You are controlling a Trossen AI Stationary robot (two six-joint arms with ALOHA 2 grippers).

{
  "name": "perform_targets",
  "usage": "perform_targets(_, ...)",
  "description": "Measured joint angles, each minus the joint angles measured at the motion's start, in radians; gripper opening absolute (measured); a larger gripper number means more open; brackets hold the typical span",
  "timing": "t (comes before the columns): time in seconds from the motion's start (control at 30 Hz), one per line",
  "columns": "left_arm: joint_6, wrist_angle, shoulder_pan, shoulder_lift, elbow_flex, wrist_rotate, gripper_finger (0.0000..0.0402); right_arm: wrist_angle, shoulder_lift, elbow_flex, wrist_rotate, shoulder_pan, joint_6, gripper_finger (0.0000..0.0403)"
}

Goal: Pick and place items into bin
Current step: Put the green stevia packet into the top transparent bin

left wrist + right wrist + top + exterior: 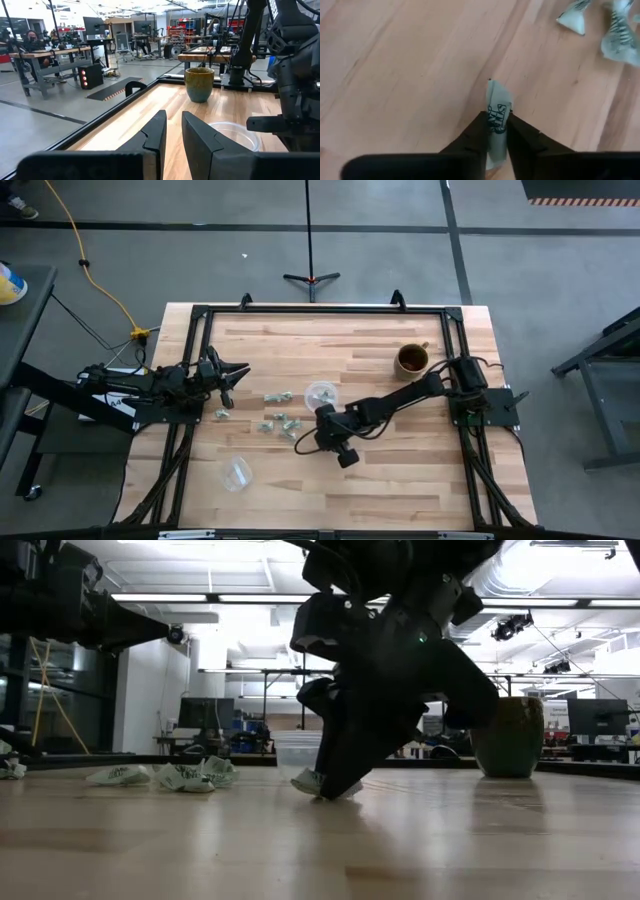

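Observation:
Several tiny pale green-grey pieces (278, 420) lie scattered on the wooden table between the arms and show in the low view (185, 778). My right gripper (325, 439) reaches down at the near side of this scatter and is shut on one piece (498, 96). An upright clear cup (320, 393) stands just beyond it. My left gripper (236, 372) waits above the table's left side with a narrow gap between its fingers (173, 134), holding nothing. My right gripper pinches one printed pale piece (498, 114) between its two fingers (479, 131), coming from above and pointing steeply down. One end of the piece sticks out past the fingertips (306, 783) at table height. I cannot tell whether it still touches the wood.
A green mug (412, 360) stands at the far right, also seen in the low view (510, 737). A second clear cup (237, 473) lies on its side near the left front. Two loose pieces (572, 19) lie close to the right gripper. A black frame (205, 310) borders the table.

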Motion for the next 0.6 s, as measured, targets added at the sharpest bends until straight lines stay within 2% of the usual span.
perform_targets(0.13,0.0,0.0,0.0,0.0,0.0,0.0,0.0097,-0.039,0.0,0.069,0.008,-0.006,-0.035,0.0016)
perform_targets(0.23,0.0,0.0,0.0,0.0,0.0,0.0,0.0097,-0.126,0.0,0.153,0.029,-0.013,-0.079,0.0006)
perform_targets(0.37,0.0,0.0,0.0,0.0,0.0,0.0,0.0097,-0.253,-0.001,0.27,0.141,-0.023,-0.134,0.0019)
perform_targets(0.5,0.0,0.0,0.0,0.0,0.0,0.0,0.0097,-0.402,-0.001,0.349,0.314,-0.054,-0.175,0.0021)
perform_targets(0.6,0.0,0.0,0.0,0.0,0.0,0.0,0.0097,-0.5,-0.001,0.376,0.364,-0.101,-0.16,0.0014)
